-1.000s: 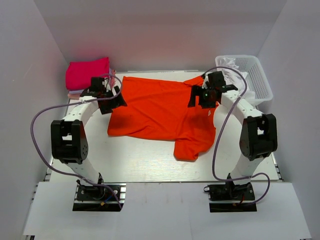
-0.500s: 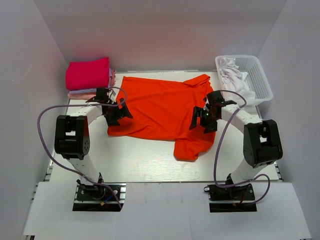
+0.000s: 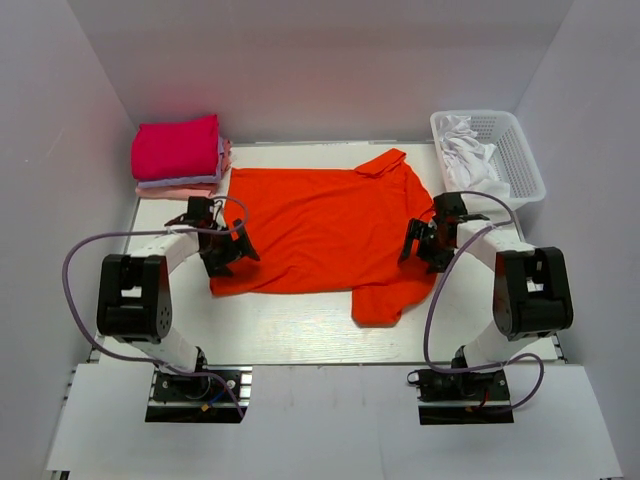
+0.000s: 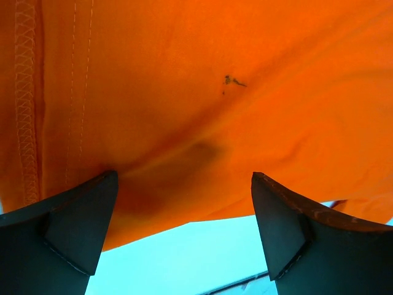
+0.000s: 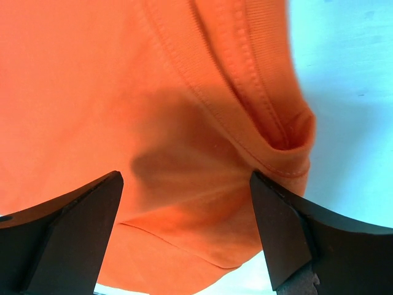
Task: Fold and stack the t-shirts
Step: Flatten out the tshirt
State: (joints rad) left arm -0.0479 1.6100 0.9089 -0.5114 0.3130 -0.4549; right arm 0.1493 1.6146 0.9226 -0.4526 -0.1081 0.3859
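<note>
Holding white cloth (image 3: 464, 143), basket (image 3: 527, 168) near orange t-shirt (image 3: 320, 220)

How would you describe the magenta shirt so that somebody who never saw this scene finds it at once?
On the white table, look at the far left corner, where folded shirts form a small stack. The magenta shirt lies on top of it. It is the darkest and thickest layer, above a thin lavender shirt and a light pink shirt.

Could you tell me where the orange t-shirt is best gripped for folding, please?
Probably at its outer edges: the orange t-shirt lies spread flat, so only edges give a lip; left pincer takes the stitched hem from the left, right pincer the right edge from the right.
</note>
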